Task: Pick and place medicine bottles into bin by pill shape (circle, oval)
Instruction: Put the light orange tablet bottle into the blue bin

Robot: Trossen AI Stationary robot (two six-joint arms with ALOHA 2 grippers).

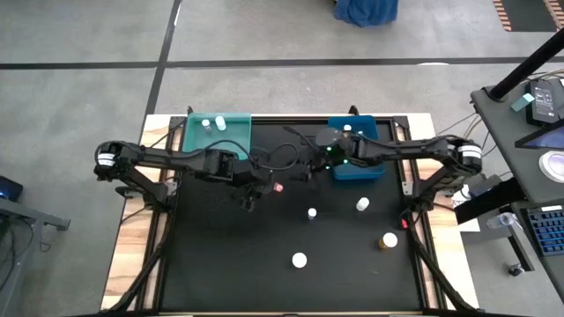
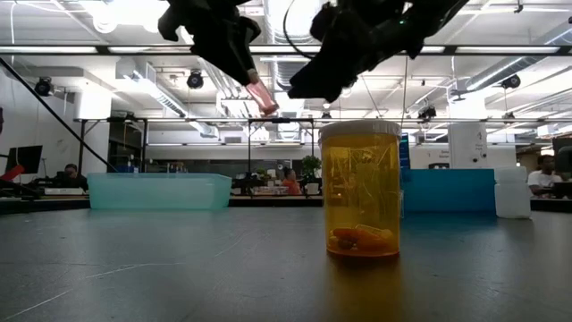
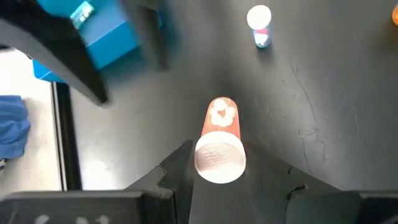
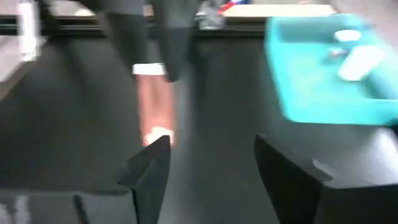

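A black table mat lies beneath the left gripper and the right gripper; a pale wooden table edge shows well out on the left gripper's side; a blue cloth lies on the grey floor, far beyond the right gripper; a keyboard sits well outside the right gripper, away from the left; a seated person shows far behind and below both grippers; ceiling lights glow behind them.

Grey concrete floor crossed by dark seams. Wooden desk carrying a black mat. Open hall beyond: ceiling light strips, ducting, shelving, seated people at distant workstations. Side bench with keyboard.
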